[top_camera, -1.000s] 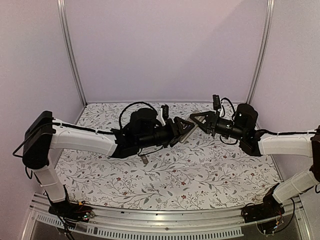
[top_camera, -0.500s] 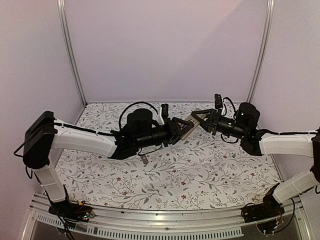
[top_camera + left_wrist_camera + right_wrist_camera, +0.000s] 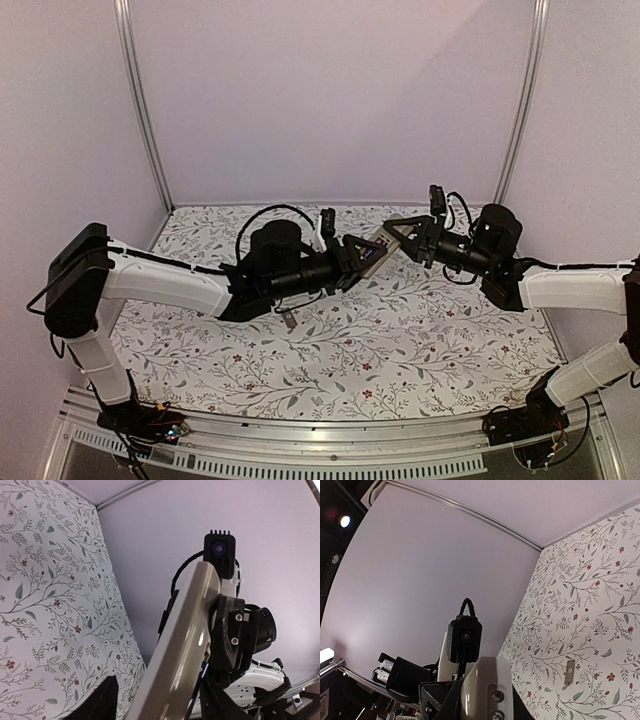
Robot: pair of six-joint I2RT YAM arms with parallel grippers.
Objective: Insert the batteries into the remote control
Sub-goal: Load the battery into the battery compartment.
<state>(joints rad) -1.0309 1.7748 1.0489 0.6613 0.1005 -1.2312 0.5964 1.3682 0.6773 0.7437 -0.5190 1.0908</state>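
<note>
You've brought right fingers (image 3: 405, 228) onto slim tan-grey remote control (image 3: 368, 250) bar | left fingers (image 3: 347, 262) open around it | right grip: cannot tell

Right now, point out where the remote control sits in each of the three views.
Top view: the remote control is in the air near the centre, above the flowered table.
Left wrist: it is the tan bar slanting from bottom centre towards upper right.
Right wrist: its rounded end shows at bottom centre.
Shared landmark: the flowered table, on the left in the left wrist view and on the right in the right wrist view.
</note>
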